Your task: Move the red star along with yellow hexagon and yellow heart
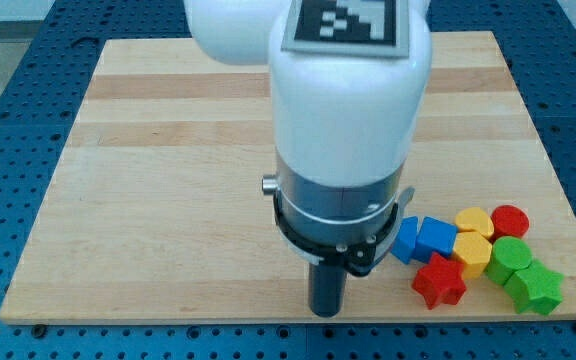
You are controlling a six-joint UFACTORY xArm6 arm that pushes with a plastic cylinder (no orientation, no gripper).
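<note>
The red star (pixel 439 281) lies near the board's bottom right. The yellow hexagon (pixel 472 252) touches it on its upper right, and the yellow heart (pixel 475 221) sits just above the hexagon. My tip (pixel 326 311) rests on the board to the left of the red star, with a gap of bare wood between them. The rod's upper part is hidden by the large white arm body that fills the view's middle.
Two blue blocks (pixel 435 238) (pixel 405 240) sit above-left of the star. A red cylinder (pixel 510 220), a green cylinder (pixel 511 257) and a green star (pixel 535 287) cluster on the right. The wooden board (pixel 168 200) ends just below the tip.
</note>
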